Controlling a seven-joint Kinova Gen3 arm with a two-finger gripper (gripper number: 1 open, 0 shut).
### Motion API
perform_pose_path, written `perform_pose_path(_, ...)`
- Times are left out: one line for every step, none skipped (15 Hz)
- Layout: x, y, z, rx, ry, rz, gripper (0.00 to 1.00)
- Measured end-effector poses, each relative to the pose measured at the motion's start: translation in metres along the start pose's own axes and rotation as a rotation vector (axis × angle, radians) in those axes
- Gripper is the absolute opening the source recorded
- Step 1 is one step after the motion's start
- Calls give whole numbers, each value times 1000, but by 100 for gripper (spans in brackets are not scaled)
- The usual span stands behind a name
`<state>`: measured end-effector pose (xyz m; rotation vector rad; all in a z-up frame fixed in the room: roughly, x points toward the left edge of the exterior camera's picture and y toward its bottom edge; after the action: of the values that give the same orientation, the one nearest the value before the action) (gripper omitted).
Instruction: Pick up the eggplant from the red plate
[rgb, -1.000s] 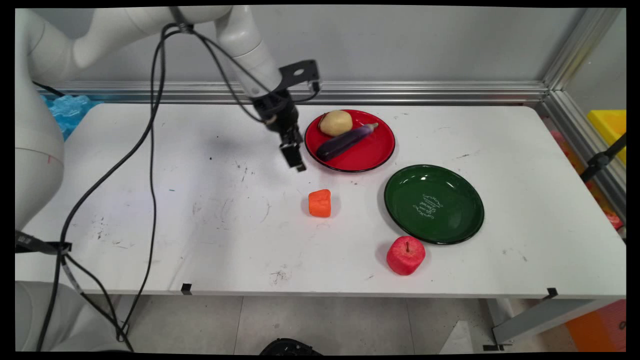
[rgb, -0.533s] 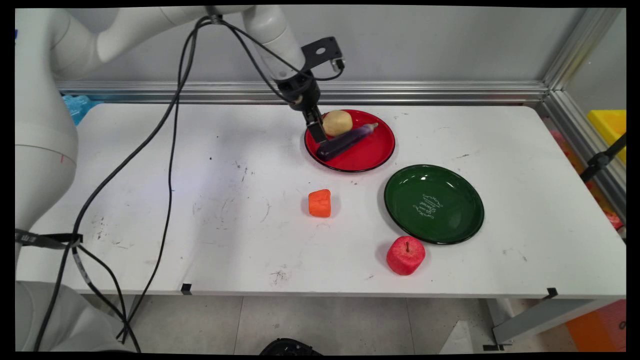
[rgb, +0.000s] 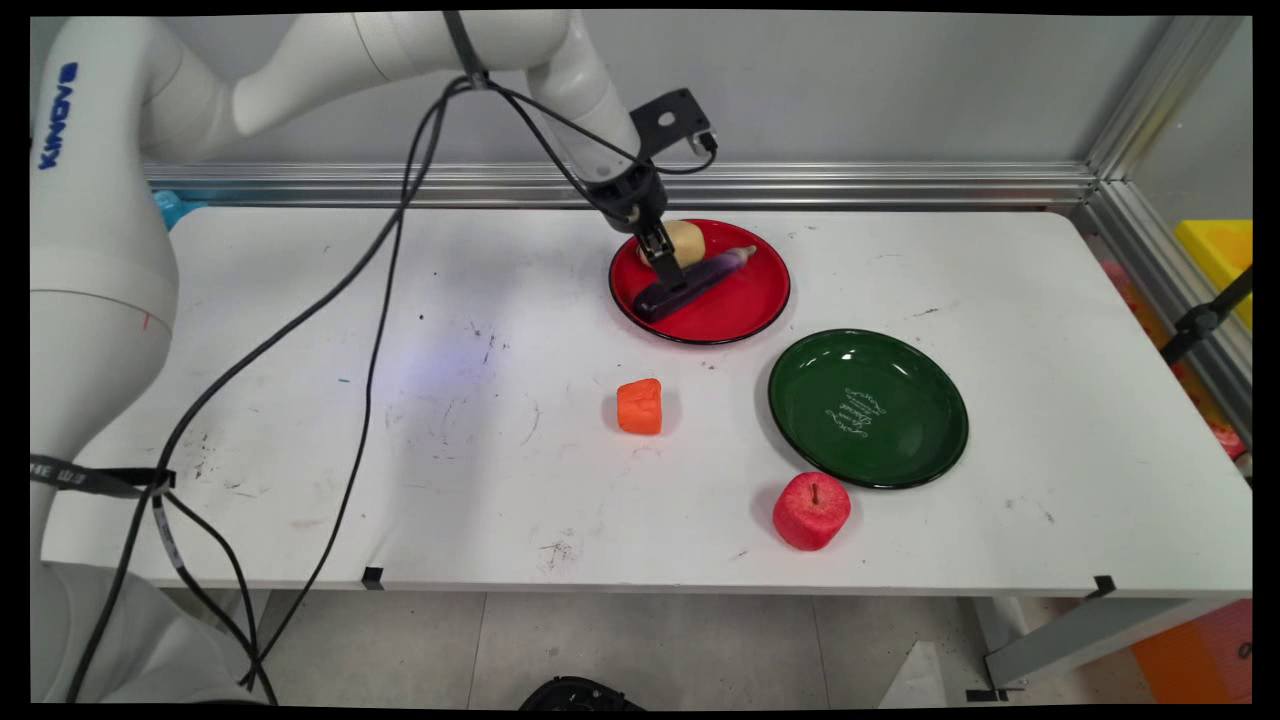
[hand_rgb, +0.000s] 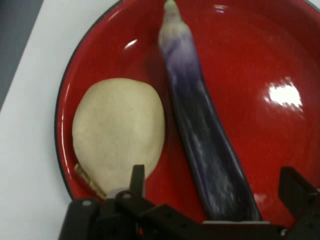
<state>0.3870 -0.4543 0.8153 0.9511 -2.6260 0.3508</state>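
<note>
A red plate (rgb: 748, 308) (hand_rgb: 270, 60) at the back of the table carries a tan potato (rgb: 690, 238) (hand_rgb: 120, 132) and a purple eggplant (rgb: 705, 276) (hand_rgb: 200, 115) lying side by side. My gripper (rgb: 669, 281) (hand_rgb: 214, 176) is down over the plate's left part and stands open. Its fingers are just above the thick end of the eggplant with room on both sides. The left finger (hand_rgb: 137, 176) sits in front of the potato's near edge. Nothing is held.
A green plate (rgb: 868, 408) lies right of centre, with a red apple (rgb: 811, 510) just in front of it. An orange chunk (rgb: 640, 406) sits mid-table. Black cables hang from the arm over the table's left half.
The gripper has travelled right and back from the table left of the red plate to over the plate, and has come down to just above the eggplant's thick end. The objects have not moved.
</note>
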Motion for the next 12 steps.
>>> perform_pose_path(0, 2, 6, 6, 3, -13, 100)
perform_pose_path(0, 4, 12, 11, 5, -26, 100)
perform_pose_path(0, 6, 16, 14, 7, -35, 100)
perform_pose_path(0, 8, 21, 17, 8, -46, 100)
perform_pose_path(0, 10, 25, 19, 9, -56, 100)
perform_pose_path(-1, 12, 29, 21, 9, -66, 100)
perform_pose_path(-1, 13, 32, 22, 9, -74, 100)
perform_pose_path(-2, 15, 35, 23, 9, -80, 100)
perform_pose_path(-2, 17, 38, 23, 10, -87, 100)
perform_pose_path(-3, 18, 40, 23, 10, -91, 100)
perform_pose_path(-3, 19, 42, 21, 10, -94, 100)
perform_pose_path(-3, 20, 43, 20, 10, -95, 0)
